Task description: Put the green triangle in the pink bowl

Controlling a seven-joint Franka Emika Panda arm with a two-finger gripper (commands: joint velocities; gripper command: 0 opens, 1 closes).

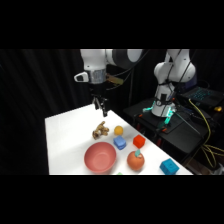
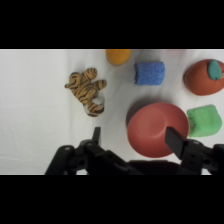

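Plainly, the jaws [image 2: 134,139] are spread wide and nothing is held; in the side view they hang above the surface [image 1: 65,135], over its far part and well clear of the toys. In the wrist view the bowl [image 2: 156,129] is seen just ahead of them, and the triangle [image 2: 204,121] lies just beside its rim, on the side away from the tiger [image 2: 87,91]; whether block and rim touch cannot be told. In the side view only a sliver of green shows at the lower edge.

Trouble is to be expected from that closeness: a finger brought down on the bowl side may catch the rim, so that the bowl is shoved or the block knocked away. The wedge's sloped face may also slip from the pads. The red fruit [image 2: 203,77] and blue block [image 2: 149,73] lie near.

The bowl appears to hold nothing.
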